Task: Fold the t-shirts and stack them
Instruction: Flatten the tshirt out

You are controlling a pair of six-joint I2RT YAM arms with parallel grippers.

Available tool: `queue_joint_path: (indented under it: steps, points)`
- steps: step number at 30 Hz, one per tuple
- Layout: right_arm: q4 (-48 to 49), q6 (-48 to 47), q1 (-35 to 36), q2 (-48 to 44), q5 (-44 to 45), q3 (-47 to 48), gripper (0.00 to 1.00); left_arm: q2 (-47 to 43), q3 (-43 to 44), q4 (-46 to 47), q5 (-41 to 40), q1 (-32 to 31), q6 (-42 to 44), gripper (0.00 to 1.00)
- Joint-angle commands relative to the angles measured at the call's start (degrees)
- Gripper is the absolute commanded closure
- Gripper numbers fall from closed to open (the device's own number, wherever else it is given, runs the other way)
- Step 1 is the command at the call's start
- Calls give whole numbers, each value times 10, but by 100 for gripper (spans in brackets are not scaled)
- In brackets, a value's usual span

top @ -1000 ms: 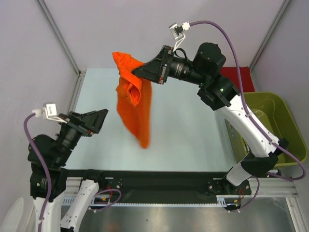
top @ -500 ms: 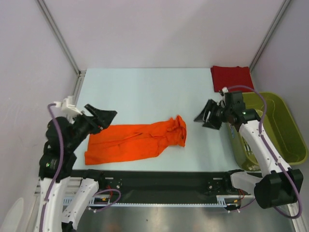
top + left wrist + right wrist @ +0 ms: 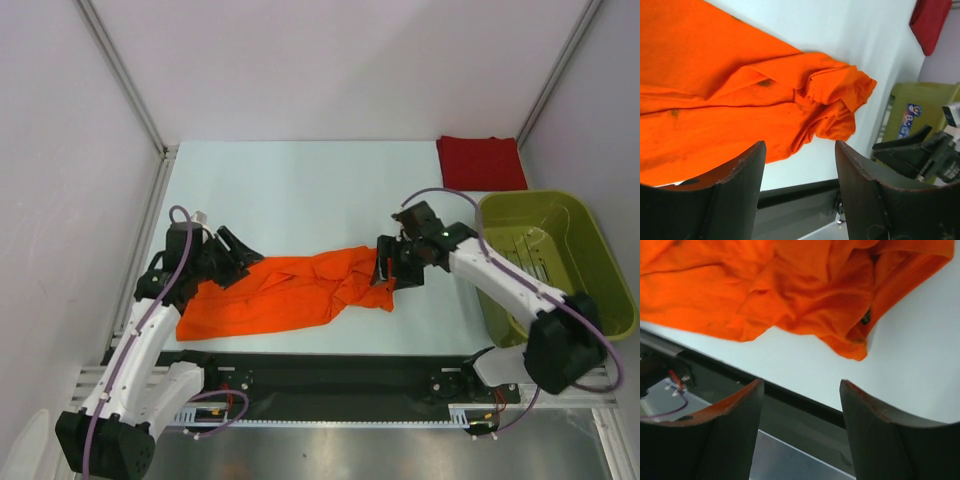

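The orange t-shirt [image 3: 290,295] is spread in a crumpled, elongated strip on the desk [image 3: 300,190], lying between the two grippers along the desk's near edge. Its left end is met by the left gripper [image 3: 238,260], and its bunched right end is met by the right gripper [image 3: 385,270]; whether cloth is touched by either cannot be told from above. In the left wrist view the fingers [image 3: 735,190] are held apart, with no cloth seen pinched between them and the shirt lying just beyond the tips. In the right wrist view the fingers [image 3: 725,435] are likewise spread wide, nothing is clamped, and the folded-over hem of the shirt is seen just ahead of them.

The dark red t-shirt [image 3: 480,162] is folded into a flat rectangle and lies well beyond the right gripper, toward the far right corner of the desk. An olive-green basket [image 3: 590,300] is set to the right of the right gripper, just nearer than the red shirt.
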Motion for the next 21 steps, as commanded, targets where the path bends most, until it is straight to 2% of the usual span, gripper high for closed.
queue_joint_path:
  steps: [1,5,8,9,11,12,13,15,16,17,20,21]
  points:
    - [24,27,31,78,93,64,32,-13,6,-11,-38,-5,8,37]
    - [54,35,29,113,143,75,30,-10,-1,-22,-48,-41,52,37]
    - [85,37,18,127,143,70,29,52,12,-41,-33,-89,101,33]
    - [92,38,13,136,136,68,29,101,22,-50,-34,-117,110,31]
    - [114,44,-2,149,97,63,29,132,49,-42,-61,-140,119,27]
    - [121,46,-5,154,85,61,29,141,48,-24,-60,-143,115,27]
    - [135,47,-9,166,60,61,30,147,41,25,-66,-143,108,30]
    - [143,46,-9,177,36,61,30,159,45,63,-77,-143,111,35]
    - [145,46,-9,186,26,62,31,183,60,74,-86,-143,122,44]
    - [144,51,-10,191,12,65,31,199,72,68,-110,-141,130,47]
    - [141,51,-9,191,11,67,32,265,115,54,-119,-139,183,45]
    - [138,50,-10,190,14,67,32,281,126,54,-102,-135,189,38]
